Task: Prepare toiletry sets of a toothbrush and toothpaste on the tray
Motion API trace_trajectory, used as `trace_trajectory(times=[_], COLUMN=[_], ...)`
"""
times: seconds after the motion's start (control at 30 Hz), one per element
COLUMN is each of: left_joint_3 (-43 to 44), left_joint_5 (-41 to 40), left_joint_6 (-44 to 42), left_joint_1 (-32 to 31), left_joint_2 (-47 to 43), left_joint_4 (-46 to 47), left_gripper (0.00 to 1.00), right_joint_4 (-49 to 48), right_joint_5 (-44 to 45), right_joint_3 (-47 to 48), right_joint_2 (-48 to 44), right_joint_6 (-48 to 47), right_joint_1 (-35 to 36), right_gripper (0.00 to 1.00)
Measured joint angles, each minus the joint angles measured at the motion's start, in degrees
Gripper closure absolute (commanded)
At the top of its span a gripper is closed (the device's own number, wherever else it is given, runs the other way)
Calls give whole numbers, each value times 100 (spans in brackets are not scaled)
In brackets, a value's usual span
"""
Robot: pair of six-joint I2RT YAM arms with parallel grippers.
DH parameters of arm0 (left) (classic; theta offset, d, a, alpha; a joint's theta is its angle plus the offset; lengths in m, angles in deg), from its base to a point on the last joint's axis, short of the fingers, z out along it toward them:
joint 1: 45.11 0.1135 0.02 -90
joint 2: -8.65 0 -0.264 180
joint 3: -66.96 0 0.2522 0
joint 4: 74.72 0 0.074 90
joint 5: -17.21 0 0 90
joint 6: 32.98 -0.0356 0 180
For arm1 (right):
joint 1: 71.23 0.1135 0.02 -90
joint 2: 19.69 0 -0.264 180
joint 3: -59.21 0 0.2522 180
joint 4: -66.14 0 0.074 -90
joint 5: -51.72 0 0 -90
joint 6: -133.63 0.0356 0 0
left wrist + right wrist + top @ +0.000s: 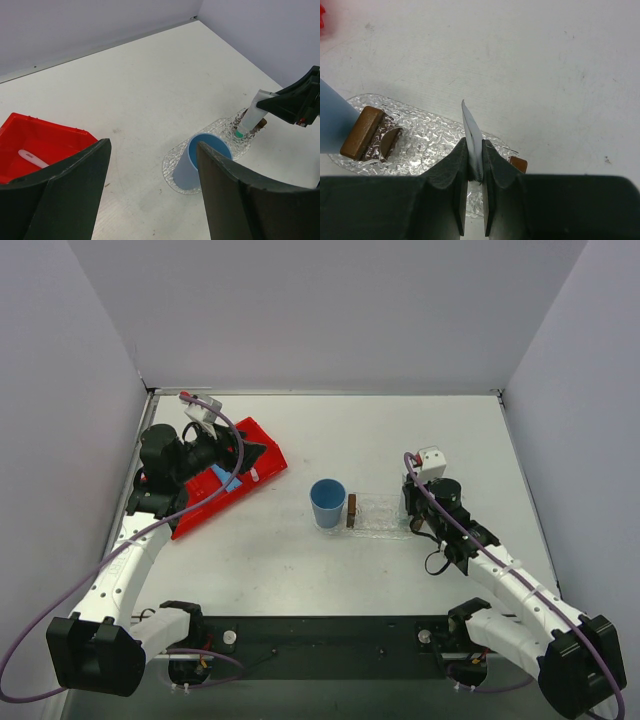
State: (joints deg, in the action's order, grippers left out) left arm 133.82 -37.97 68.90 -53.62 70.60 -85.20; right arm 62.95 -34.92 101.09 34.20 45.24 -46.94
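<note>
Pinching the pale toothpaste (472,134) over the tray (427,137), right fingers (451,172); left fingers (75,185) spread wide.

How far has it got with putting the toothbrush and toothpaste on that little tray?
Early days. Neither looks placed on the tray yet. In hand: the right gripper is shut on the pale toothpaste tube, held above the tray. Left to do: the toothbrush lies in the red bin, with the left gripper open above that bin.
</note>
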Motion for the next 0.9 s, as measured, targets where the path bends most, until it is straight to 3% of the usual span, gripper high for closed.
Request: trace_trajectory(times=[0.17,0.53,0.9], left_joint_3=[-4,-7,-26], left_joint_5=[0,17,22], left_joint_6=[0,0,-2], left_joint_1=[0,0,0], left_joint_2=[0,-2,-4], left_joint_4=[0,0,0], left_gripper=[21,21,21], right_joint_4=[0,-90,-81], right_joint_5=[-35,-92,-125], right_joint_3=[-2,-2,0], right_joint_2=[7,13,-168], right_joint_6=[0,-7,-2], right_joint_1=[0,-26,-120], right_gripper=[83,80,69])
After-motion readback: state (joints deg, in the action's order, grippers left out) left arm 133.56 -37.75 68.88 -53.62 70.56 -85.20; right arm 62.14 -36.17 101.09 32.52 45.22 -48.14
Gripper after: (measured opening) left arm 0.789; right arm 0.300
